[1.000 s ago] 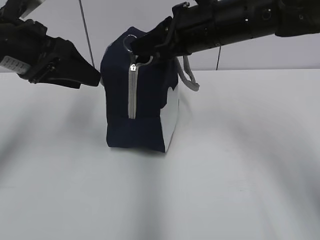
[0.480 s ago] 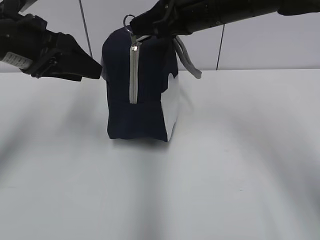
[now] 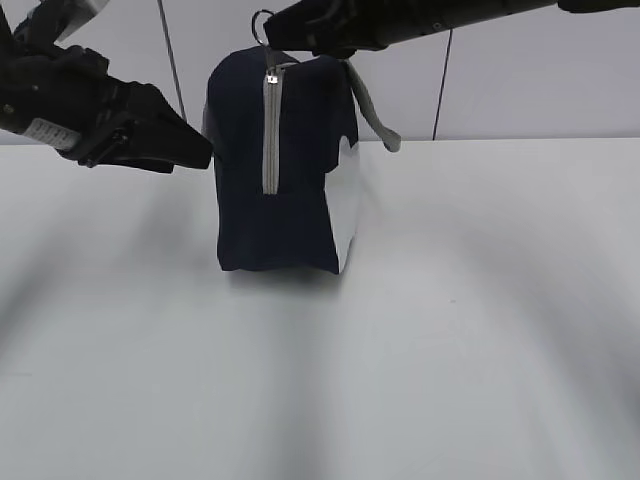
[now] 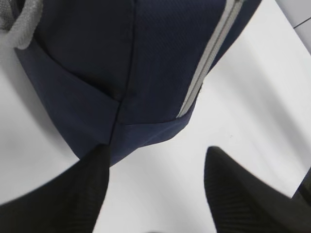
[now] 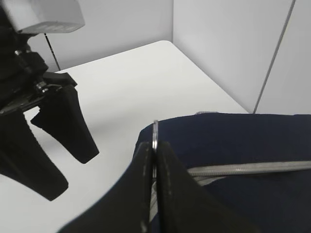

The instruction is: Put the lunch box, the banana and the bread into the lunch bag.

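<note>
The navy lunch bag (image 3: pixel 300 180) hangs just off the table with its grey zipper (image 3: pixel 268 140) facing me and its white side panel (image 3: pixel 345 215) to the right. My right gripper (image 3: pixel 275 28) is shut on the metal ring zipper pull (image 3: pixel 262 18) at the bag's top; the right wrist view shows the ring (image 5: pixel 155 130) pinched between the fingers. My left gripper (image 3: pixel 200 155) is open beside the bag's left side. In the left wrist view (image 4: pixel 158 165) one finger only overlaps the bag's (image 4: pixel 97 73) lower corner. The lunch box, banana and bread are out of view.
The white table (image 3: pixel 450 330) stretches around the bag. A grey strap handle (image 3: pixel 375 115) hangs off the bag's right side. A pale wall with a thin vertical cable (image 3: pixel 172 60) stands behind.
My right gripper has risen with the ring pull, drawing the bag's sagging top up and taut; the zipper slider sits higher. The bag's base has shifted slightly. My left gripper has edged toward the bag.
</note>
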Controlling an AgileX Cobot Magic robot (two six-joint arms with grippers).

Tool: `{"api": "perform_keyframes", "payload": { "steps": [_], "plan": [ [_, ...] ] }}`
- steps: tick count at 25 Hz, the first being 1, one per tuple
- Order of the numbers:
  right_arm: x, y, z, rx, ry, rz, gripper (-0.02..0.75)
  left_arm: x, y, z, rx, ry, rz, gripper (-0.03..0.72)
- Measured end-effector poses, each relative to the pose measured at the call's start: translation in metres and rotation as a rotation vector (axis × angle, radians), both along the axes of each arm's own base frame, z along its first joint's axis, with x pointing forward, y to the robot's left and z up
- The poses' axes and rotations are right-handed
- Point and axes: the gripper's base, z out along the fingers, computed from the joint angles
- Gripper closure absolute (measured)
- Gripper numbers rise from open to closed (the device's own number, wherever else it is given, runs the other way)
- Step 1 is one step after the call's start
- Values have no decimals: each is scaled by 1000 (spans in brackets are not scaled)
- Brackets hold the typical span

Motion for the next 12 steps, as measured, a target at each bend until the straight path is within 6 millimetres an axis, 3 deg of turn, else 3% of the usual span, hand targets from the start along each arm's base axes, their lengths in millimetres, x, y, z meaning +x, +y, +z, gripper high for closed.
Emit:
{"api": "perform_keyframes", "payload": {
  "steps": [12],
  "plan": [
    [9, 2, -7, 16, 38, -34, 754, 2, -2, 2, -20, -42, -28, 256]
  ]
}}
